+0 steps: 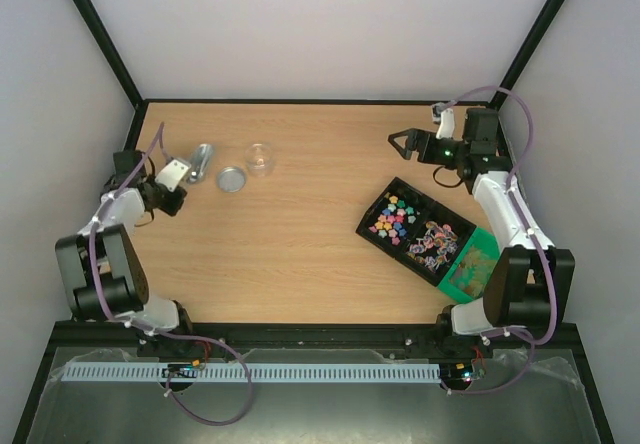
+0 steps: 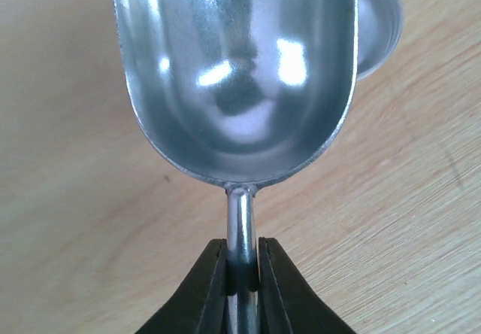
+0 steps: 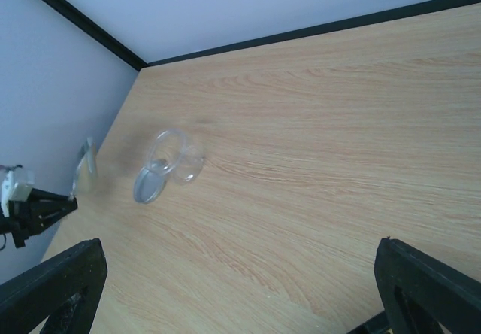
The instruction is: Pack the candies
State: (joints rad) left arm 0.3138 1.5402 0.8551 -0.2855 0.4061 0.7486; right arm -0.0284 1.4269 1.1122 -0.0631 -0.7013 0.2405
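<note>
Ahead of the right fingers the table lies open — only jar and lid far ahead-left; scoop fills the left fingers' front.

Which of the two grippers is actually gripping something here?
The left gripper: its jaws are shut on the handle of the metal scoop. The right gripper stands wide open and empty.

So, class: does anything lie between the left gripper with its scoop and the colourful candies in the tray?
Yes. The round lid lies on the table just past the scoop, on the straight line from the left gripper to the candies; the clear jar sits just off it. Past them, only tabletop.
</note>
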